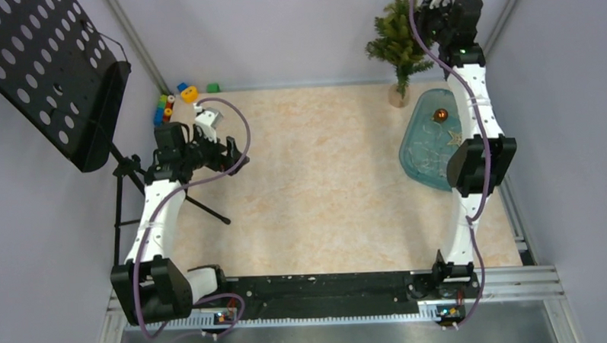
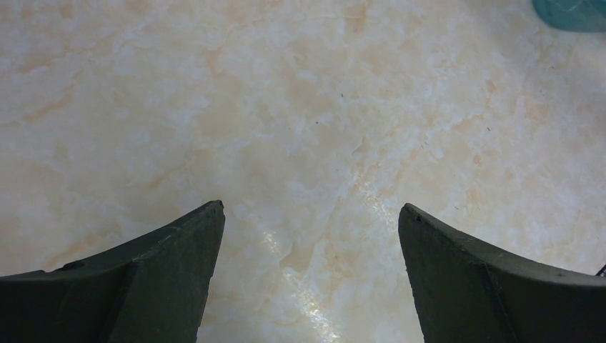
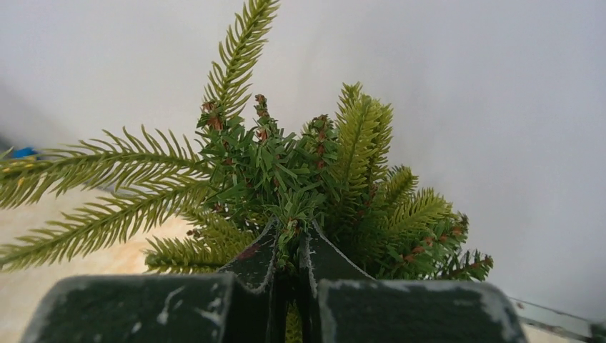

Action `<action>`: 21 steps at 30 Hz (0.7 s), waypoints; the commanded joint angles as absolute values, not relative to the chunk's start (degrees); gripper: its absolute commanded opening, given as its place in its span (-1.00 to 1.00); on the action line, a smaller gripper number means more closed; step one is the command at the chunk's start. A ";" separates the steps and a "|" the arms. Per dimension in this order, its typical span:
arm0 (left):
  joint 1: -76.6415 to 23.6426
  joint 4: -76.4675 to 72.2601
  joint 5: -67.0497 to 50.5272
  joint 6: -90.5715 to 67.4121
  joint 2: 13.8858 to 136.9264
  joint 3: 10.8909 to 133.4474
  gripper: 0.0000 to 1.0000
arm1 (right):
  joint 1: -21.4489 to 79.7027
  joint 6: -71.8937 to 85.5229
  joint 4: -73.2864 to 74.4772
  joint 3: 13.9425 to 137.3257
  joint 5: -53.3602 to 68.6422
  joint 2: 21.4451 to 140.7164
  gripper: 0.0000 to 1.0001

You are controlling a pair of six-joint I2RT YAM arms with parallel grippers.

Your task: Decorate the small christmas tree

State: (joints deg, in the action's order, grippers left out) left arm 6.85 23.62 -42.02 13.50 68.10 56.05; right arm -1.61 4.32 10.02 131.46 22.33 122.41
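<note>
**A:** Small christmas tree (image 1: 397,45): where does it stand, and why is the right arm up there?

**B:** It stands upright on its pale round base at the far right of the table (image 1: 316,179), with its crown right at the right fingers (image 3: 257,259). They are clenched on a tuft of dark needles. Green shows in the slit between them, and the longer, paler branches fan out beyond the fingertips and to both sides.

**A:** Is there an ornament in that pinch?

**B:** None that I can see, only needles. My guess is that the grip is there to move the tree to the middle of the table, though a light tree on so small a base would tip at a nudge.

**A:** So where are the decorations?

**B:** Well below those fingers, in the teal tray (image 1: 418,156) just beside the tree's base. There is a reddish ball (image 1: 440,115) and what looks like a pale star (image 1: 455,138). I'd say they are kept close so the reach from tray to branch is short.

**A:** And the left side?

**B:** The left fingers (image 2: 164,286) are spread wide, grasping nothing, with bare table between and beyond them. They are well apart from the tree and look parked out of the way.

**A:** Any risk?

**B:** Pulling on that tuft could drag the tree over.
</note>
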 commanded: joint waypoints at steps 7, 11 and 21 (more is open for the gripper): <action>6.68 22.57 -36.45 10.73 67.76 60.29 0.93 | 10.29 10.82 -5.27 117.66 25.47 103.49 -1.00; 6.68 22.57 -34.94 10.10 67.93 61.35 0.94 | 16.56 9.38 -7.00 113.80 25.75 100.68 -1.00; 6.72 22.58 -31.92 9.73 67.37 61.79 0.95 | 29.10 6.47 -16.40 96.60 25.35 94.13 -1.00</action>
